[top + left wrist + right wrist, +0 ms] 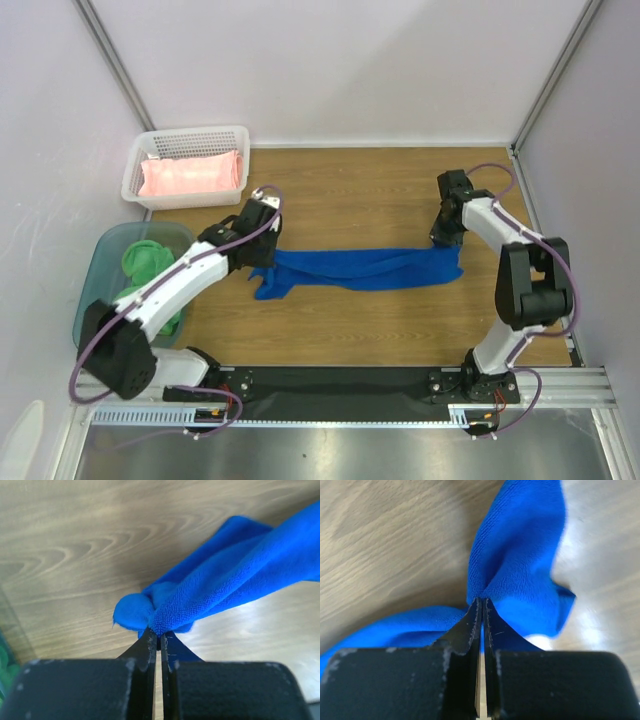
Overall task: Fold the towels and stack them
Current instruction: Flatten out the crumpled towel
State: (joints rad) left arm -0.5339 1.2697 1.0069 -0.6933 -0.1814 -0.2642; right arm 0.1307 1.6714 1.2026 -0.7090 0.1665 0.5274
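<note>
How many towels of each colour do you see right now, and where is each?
Pink towel: 1, in the white basket.
Blue towel: 1, ends pinched by the left hand and right hand.
Green towel: 1, in the teal tub.
Total: 3 towels.

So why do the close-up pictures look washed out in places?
Right wrist view: glare whitens the table beside the blue towel. Left wrist view: milder sheen lower right, towel weave sharp. Top view: evenly lit, sharp.

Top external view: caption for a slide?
Left gripper and right gripper pinch opposite ends of the blue towel, stretched across the wooden table.
</note>
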